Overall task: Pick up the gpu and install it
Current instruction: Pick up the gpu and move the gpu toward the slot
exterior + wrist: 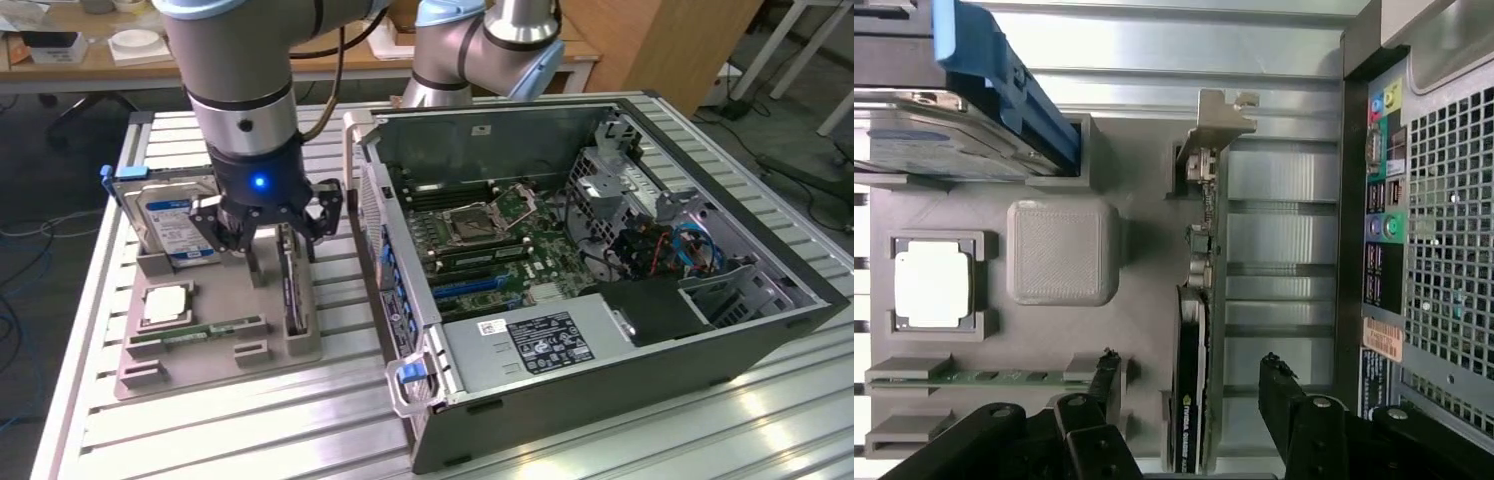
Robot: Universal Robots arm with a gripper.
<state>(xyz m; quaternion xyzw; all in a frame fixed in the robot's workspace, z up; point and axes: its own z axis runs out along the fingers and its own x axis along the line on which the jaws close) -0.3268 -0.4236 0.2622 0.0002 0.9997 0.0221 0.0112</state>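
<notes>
Grey plastic forms the fixture tray [200, 362] resting on the slatted aluminium desk [240, 430]. The gpu [1194, 400], a thin dark card with a silvery metal bracket at one end, stands on its long edge in a slot of this tray. The fingers [1286, 392] are spread apart and positioned directly above the card, one on each face, so that the gpu lies in the gap between them. In the wrist view a clear space remains on both sides; neither finger touches the card. Outboard of one finger, on the same tray, lie the green memory stick [1004, 376] in its narrow seat and the square processor [934, 284] in its recess; further out on that side the hard drive [174, 215] with its blue-and-white label stands upright in a blue carrier. Outboard of the other finger, just beside the tray, sits the open computer case [601, 300], its motherboard [494, 245] exposed and its rear port panel [1384, 200] facing the gpu.
</notes>
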